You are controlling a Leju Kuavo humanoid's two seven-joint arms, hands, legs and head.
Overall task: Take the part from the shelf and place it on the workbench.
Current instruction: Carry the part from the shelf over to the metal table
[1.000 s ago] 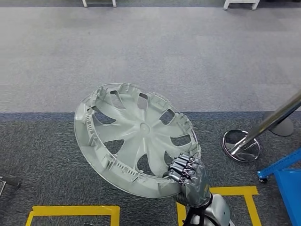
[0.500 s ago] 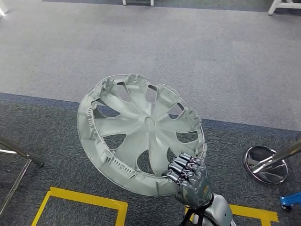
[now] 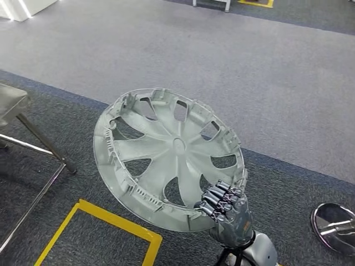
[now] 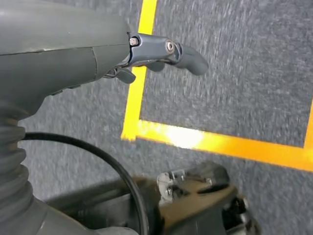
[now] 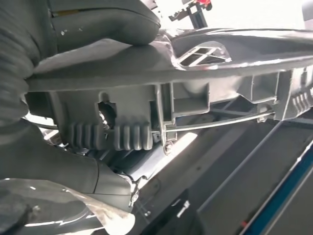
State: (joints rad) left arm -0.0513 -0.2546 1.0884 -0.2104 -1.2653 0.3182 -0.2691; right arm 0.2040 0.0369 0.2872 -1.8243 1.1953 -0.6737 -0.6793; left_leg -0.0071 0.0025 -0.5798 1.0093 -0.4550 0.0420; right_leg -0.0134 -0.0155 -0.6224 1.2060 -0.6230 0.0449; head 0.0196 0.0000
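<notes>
Head view swings across the carpet since a second ago; the right hand (image 3: 226, 213) still pinches the wheel cover's (image 3: 170, 158) near rim, carrying it above yellow floor tape (image 3: 113, 221), workbench corner in view at left.

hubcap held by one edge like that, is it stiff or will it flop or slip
The hubcap probably is stiff: it juts out from the right hand without visible sag. Likely light, given its thin, cut-out spokes. Held only at the rim by the fingers, it might pivot or slip if jolted.
</notes>
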